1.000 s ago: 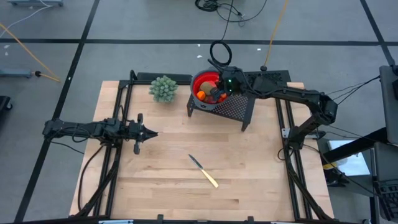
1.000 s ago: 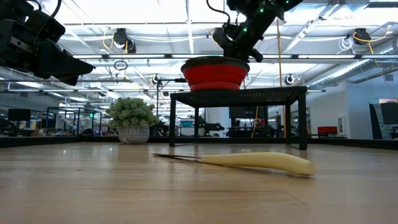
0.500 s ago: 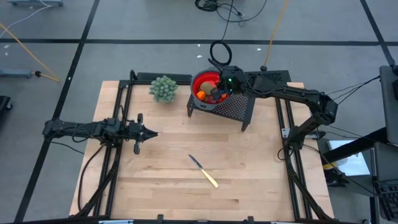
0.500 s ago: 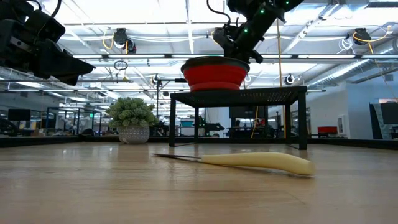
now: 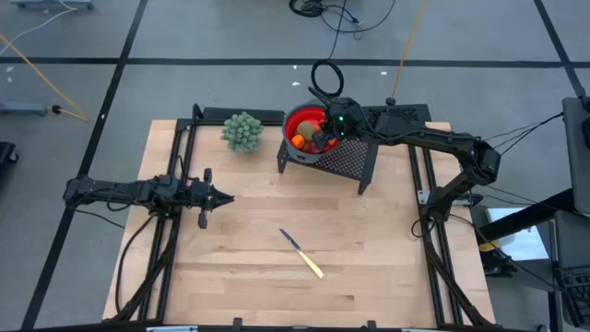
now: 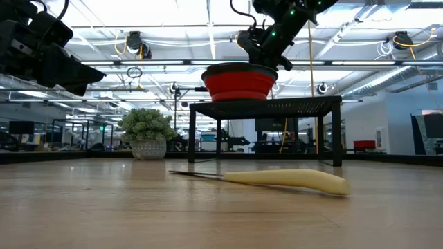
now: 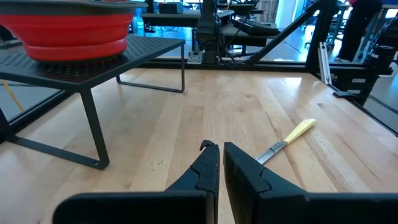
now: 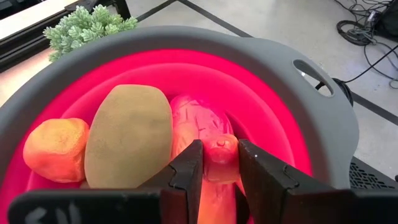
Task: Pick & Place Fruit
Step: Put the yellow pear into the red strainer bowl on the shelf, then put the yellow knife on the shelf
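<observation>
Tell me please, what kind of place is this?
Probably a robotics lab in a large open workshop. A wooden table carries two robot arms, cables lie on the marked floor, and the low view shows ceiling lights and rows of desks behind.

- A pale wooden table [image 5: 240,277] with plank seams fills the middle of the high view, with grey floor around it.
- A black metal stand [image 5: 346,161] with a perforated top sits on the table near its far edge, raised on thin legs.
- A round red bowl [image 6: 239,83] with a grey rim rests on top of the stand.
- A small green potted plant [image 5: 242,131] stands on the table just beside the stand, toward the left arm's side.
- A slim knife [image 5: 301,253] with a pale yellow handle lies flat near the table's middle, well apart from the stand.
</observation>
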Tool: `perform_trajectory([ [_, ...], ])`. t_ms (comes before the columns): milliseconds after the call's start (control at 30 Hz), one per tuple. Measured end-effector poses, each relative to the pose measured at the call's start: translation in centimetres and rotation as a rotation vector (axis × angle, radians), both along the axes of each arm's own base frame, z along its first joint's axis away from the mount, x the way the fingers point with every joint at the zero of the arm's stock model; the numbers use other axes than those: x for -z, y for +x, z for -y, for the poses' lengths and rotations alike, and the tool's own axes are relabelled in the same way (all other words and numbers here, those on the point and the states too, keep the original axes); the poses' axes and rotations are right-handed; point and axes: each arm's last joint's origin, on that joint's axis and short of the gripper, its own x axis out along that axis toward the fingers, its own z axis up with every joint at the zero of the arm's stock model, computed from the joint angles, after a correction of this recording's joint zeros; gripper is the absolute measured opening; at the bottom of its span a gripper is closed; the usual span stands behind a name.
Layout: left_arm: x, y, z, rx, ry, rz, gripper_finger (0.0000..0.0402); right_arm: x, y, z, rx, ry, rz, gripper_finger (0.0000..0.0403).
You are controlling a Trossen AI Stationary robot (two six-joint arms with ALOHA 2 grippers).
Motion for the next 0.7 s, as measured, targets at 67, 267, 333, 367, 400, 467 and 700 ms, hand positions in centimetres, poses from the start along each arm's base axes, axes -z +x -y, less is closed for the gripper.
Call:
perform_trajectory([
  [67, 0.00, 0.00, 0.00, -0.001, -0.002, 0.000, 0.0026, 0.00, 0.00, 0.00, 0.000, 0.000, 0.000, 0.0091],
  [267, 0.00, 0.00, 0.00, 0.000, -0.002, 0.000, 0.0026, 0.00, 0.00, 0.00, 0.000, 0.000, 0.000, 0.0104],
  [333, 0.00, 0.00, 0.00, -0.001, -0.002, 0.000, 0.0026, 0.00, 0.00, 0.00, 0.003, 0.003, 0.003, 0.0119],
  [367, 0.00, 0.00, 0.00, -0.001, -0.002, 0.000, 0.0026, 0.00, 0.00, 0.00, 0.003, 0.003, 0.003, 0.0126],
  [400, 0.00, 0.00, 0.00, -0.001, -0.002, 0.000, 0.0026, 0.00, 0.00, 0.00, 0.003, 0.003, 0.003, 0.0133],
  [467, 0.00, 0.00, 0.00, 0.000, -0.002, 0.000, 0.0026, 0.00, 0.00, 0.00, -0.001, -0.001, -0.001, 0.0145],
  [700, 0.00, 0.00, 0.00, 0.000, -0.002, 0.000, 0.0026, -0.60, -0.13, -0.18, -0.020, -0.029, 0.014, 0.0157],
])
